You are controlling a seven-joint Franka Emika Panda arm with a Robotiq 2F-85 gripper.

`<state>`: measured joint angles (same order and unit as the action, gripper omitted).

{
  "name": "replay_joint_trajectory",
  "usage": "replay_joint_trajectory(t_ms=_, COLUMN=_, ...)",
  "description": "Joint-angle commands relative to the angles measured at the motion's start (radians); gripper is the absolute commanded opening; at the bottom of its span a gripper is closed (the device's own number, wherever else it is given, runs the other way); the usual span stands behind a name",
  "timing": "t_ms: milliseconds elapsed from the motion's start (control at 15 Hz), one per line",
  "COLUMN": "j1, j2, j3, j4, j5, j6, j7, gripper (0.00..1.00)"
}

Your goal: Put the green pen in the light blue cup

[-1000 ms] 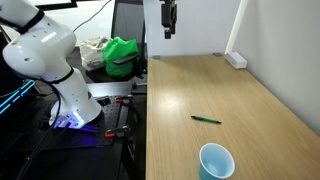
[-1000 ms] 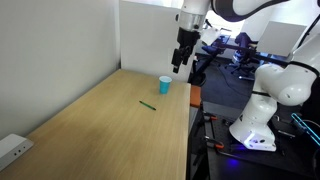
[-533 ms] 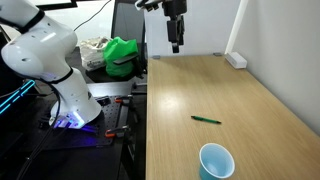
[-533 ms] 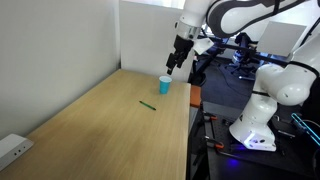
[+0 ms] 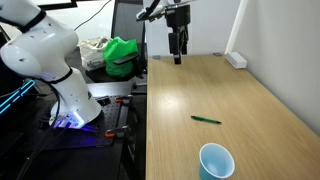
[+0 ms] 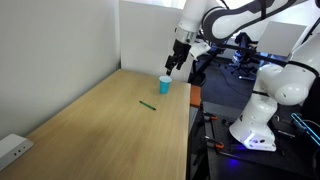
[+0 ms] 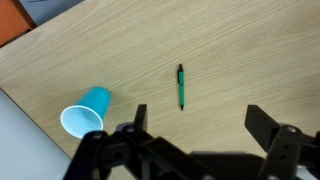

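The green pen (image 5: 206, 120) lies flat on the wooden table; it also shows in the other exterior view (image 6: 148, 104) and in the wrist view (image 7: 182, 87). The light blue cup (image 5: 216, 161) stands upright near the table's front edge, and it shows in an exterior view (image 6: 164, 84) and in the wrist view (image 7: 84, 110). My gripper (image 5: 178, 53) hangs high above the table, well apart from pen and cup. It also shows in an exterior view (image 6: 172, 66). In the wrist view its two fingers (image 7: 200, 125) are spread wide and empty.
The wooden table (image 5: 230, 95) has a white wall behind it. A white power strip (image 5: 236, 60) lies at one table corner, also in an exterior view (image 6: 12, 150). A green bag (image 5: 122, 55) and a white robot base (image 5: 60, 75) stand beside the table.
My gripper has moved lower and slightly sideways above the table. The pen and cup have not moved.
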<state>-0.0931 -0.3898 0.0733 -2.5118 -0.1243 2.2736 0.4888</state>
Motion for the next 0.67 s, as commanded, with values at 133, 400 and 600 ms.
replay_joint_trajectory(t_ms=133, j1=-0.011, j2=0.016, j3=0.008, j4=0.003, j5=-0.004, j6=0.02, j7=0.005, gripper=1.0)
replay_joint_trajectory(t_ms=400, j1=-0.014, j2=0.073, j3=-0.015, j4=-0.011, j5=0.013, j6=0.102, j7=-0.014, gripper=1.0)
replay_joint_trajectory(t_ms=600, j1=-0.02, j2=0.138, j3=-0.038, j4=-0.008, j5=0.017, j6=0.181, j7=-0.032, gripper=1.0)
